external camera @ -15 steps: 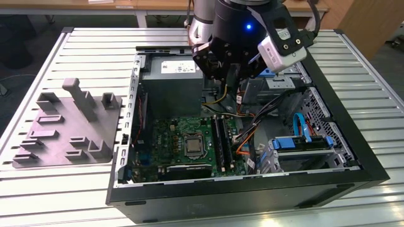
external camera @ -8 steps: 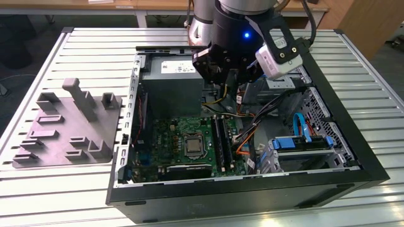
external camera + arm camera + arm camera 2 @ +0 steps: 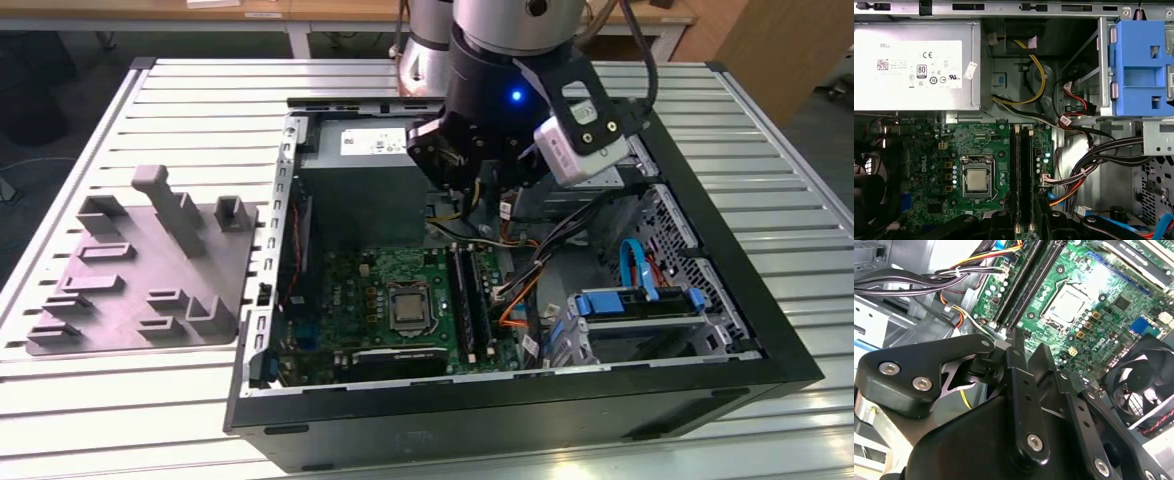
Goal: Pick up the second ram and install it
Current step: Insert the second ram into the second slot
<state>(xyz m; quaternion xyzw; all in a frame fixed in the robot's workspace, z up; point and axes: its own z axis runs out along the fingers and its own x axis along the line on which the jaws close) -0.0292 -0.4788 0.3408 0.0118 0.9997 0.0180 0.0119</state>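
Note:
Two dark ram sticks stand side by side in the motherboard slots, one ram (image 3: 1015, 175) next to the other ram (image 3: 1027, 175). In the exterior view they are the black strips (image 3: 467, 290) right of the processor socket (image 3: 404, 305). My gripper (image 3: 491, 200) hangs inside the open computer case (image 3: 534, 400), above the far end of those slots. In the second wrist view the gripper (image 3: 1029, 342) has its fingers (image 3: 1015, 347) drawn close together with nothing between them, pointing at the end of the slots (image 3: 1019, 295).
A grey parts holder (image 3: 140, 270) with bare pockets lies on the slatted table (image 3: 80, 400) at the exterior view's left. Inside the case are the power supply (image 3: 914, 65), cable bundles (image 3: 1094, 160), a blue drive cage (image 3: 1141, 65) and a fan (image 3: 1141, 385).

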